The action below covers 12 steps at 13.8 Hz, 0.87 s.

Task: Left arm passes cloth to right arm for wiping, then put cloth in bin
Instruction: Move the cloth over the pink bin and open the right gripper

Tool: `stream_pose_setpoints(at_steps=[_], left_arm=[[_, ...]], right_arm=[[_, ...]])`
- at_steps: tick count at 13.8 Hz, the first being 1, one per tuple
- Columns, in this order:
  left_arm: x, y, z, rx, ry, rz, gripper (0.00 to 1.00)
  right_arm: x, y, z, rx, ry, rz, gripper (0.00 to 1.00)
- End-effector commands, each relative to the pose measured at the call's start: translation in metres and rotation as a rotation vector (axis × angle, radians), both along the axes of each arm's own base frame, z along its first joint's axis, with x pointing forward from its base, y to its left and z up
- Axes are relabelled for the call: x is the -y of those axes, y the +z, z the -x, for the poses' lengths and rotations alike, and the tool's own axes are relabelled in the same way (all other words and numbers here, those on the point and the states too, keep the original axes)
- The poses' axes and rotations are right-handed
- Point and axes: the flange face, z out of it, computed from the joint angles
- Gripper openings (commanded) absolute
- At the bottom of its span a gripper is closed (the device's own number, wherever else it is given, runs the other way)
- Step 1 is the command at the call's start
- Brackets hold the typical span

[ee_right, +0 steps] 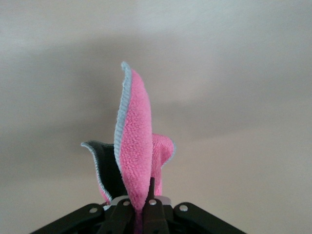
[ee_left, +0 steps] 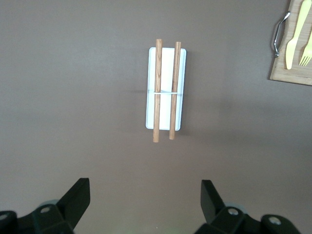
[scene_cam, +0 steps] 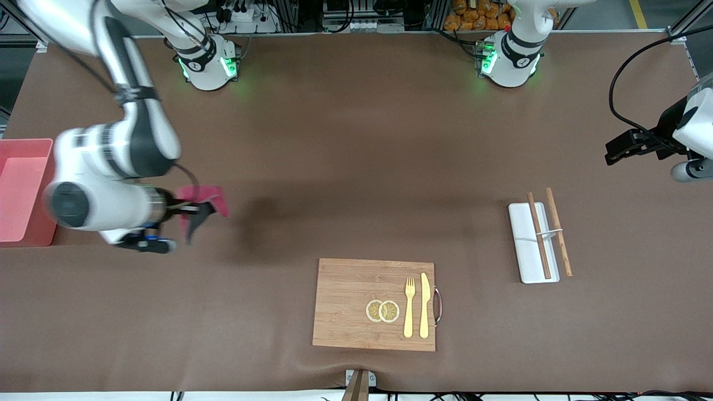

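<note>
We see bare brown table point(scene_cam: 356, 167) between the salmon-pink rectangular plastic bin point(scene_cam: 22, 189) at the right arm's edge and the bamboo cutting board point(scene_cam: 351, 301) near the front edge.

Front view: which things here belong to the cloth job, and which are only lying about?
Belong to the job:
- cloth, held up by the shut right gripper
- bin, at the right arm's end
- left gripper, open, waiting

Lying about:
- cutting board
- fork
- knife
- lemon slices
- white tray
- chopsticks
</note>
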Motion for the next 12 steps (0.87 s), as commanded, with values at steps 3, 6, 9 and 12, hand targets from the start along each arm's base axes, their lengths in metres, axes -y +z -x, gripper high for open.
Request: stream_pose_setpoints(at_steps=[3, 6, 9, 12], left_arm=[[0.005, -0.004, 0.001, 0.001, -0.027, 0.017, 1.0], [0.006, -0.006, 0.0, -0.004, -0.016, 0.061, 1.0], [0.006, -0.005, -0.001, 0.008, -0.019, 0.065, 1.0], [0.006, -0.007, -0.003, 0.014, -0.02, 0.066, 1.0]], right_arm=[[0.157, 0.044, 0.012, 0.049, 0.235, -0.091, 0.0], [0.265, 0.051, 0.029, 0.083, 0.375, -0.12, 0.0], [0.364, 0.049, 0.05, 0.127, 0.466, -0.04, 0.0], [0.445, 0.026, 0.058, 0.223, 0.612, 0.033, 0.0]])
